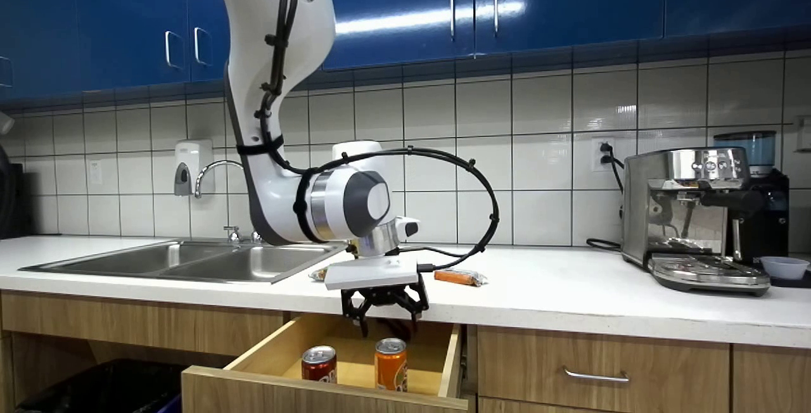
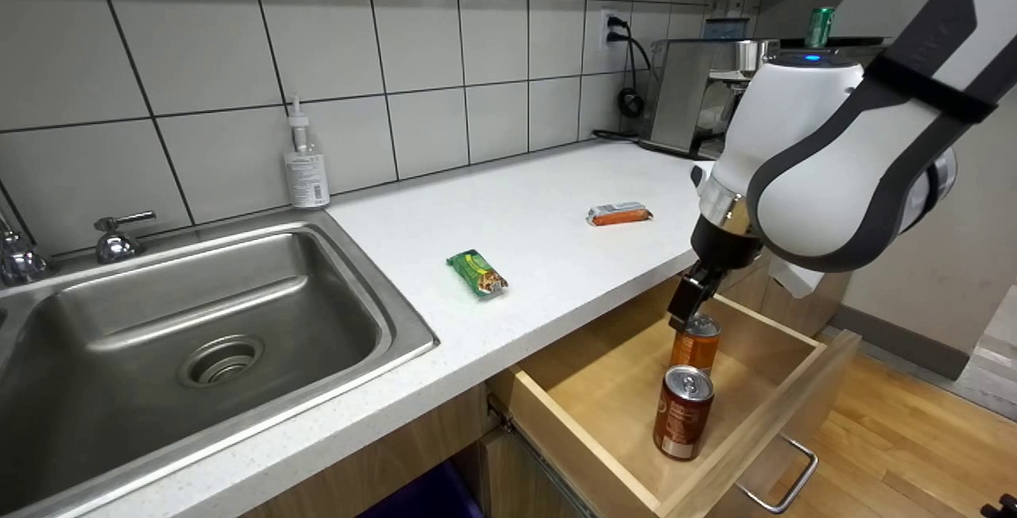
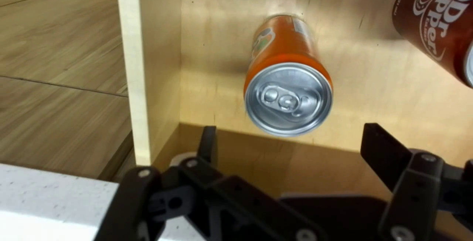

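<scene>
My gripper [image 3: 289, 141] is open and empty, pointing down over the open wooden drawer [image 1: 329, 397]. It also shows in both exterior views [image 1: 389, 325] [image 2: 682, 315]. An orange soda can [image 3: 284, 47] stands upright in the drawer, its silver top between and just ahead of the fingertips in the wrist view. The fingers look apart from it. The orange can also shows in both exterior views [image 1: 391, 365] [image 2: 695, 349]. A dark red Dr Pepper can [image 3: 434, 17] stands upright beside it and shows in both exterior views [image 1: 319, 367] [image 2: 683, 420].
The white counter [image 2: 524, 184] edge overhangs the drawer's back. A green snack packet [image 2: 477, 272] and an orange snack packet [image 2: 619, 214] lie on it. A steel sink [image 2: 199, 303], a pump bottle [image 2: 307, 172] and a coffee machine [image 1: 690, 223] stand around. The drawer's side wall [image 3: 136, 67] rises near the gripper.
</scene>
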